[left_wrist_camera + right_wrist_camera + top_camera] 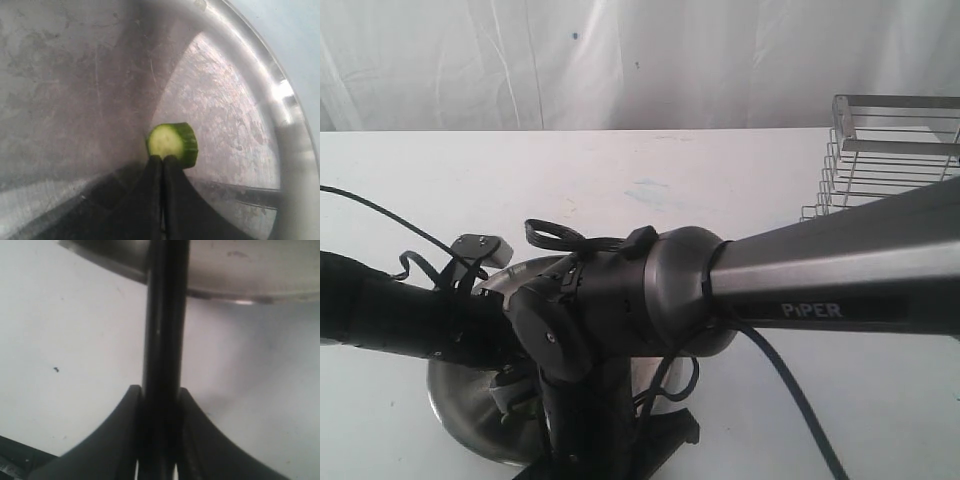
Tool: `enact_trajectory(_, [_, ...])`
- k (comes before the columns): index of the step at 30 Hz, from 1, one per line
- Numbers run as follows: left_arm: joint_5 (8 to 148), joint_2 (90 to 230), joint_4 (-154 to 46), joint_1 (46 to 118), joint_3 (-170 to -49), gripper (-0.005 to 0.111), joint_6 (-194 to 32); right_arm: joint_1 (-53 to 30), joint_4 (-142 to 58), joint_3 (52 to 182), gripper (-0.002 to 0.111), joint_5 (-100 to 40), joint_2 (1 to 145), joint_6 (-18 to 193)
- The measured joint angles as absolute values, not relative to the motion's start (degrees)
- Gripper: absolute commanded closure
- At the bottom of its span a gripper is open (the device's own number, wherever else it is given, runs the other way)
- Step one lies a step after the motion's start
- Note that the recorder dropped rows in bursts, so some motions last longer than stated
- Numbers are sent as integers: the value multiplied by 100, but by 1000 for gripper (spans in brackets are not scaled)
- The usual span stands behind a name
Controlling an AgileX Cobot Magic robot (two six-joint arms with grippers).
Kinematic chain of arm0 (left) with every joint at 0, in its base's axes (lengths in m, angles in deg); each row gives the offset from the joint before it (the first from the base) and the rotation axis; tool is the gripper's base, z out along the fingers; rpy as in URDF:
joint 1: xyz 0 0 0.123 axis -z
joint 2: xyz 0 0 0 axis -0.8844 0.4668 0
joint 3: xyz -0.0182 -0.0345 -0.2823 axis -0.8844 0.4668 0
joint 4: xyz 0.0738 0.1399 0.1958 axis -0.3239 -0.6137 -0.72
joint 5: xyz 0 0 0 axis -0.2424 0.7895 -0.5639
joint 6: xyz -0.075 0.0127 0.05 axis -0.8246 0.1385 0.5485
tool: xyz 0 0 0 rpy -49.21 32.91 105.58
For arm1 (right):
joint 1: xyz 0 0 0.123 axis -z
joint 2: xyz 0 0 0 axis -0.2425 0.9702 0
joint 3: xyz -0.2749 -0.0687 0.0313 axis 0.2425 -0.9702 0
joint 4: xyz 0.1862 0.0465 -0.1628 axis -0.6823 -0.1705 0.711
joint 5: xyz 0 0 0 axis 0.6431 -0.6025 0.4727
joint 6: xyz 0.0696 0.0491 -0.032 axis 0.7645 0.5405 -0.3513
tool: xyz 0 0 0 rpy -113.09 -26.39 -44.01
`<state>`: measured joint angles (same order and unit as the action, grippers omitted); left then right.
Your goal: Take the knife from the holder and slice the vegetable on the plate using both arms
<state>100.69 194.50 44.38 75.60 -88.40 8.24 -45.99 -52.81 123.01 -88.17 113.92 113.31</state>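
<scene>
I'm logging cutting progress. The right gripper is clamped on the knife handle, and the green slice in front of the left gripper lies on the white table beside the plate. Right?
Not quite. The green slice lies on the plate, not on the table: the left wrist view shows scuffed steel all around it, just ahead of the left gripper. The rest holds: the right gripper is clamped on the knife handle.

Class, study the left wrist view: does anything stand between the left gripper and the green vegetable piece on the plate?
Nothing visible does. The left gripper has its tips together right against the vegetable piece, which lies on the bare plate.
</scene>
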Motion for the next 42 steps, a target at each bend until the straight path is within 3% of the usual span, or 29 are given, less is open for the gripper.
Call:
enact_trajectory(32, [10397, 19575, 3538, 7560, -8947, 107, -798, -4599, -5179, 12306, 108, -9561, 10964, 11220])
enact_trajectory(42, [10284, 18843, 3058, 7560, -9052, 107, -817, -4599, -5043, 12306, 108, -9243, 10950, 11221])
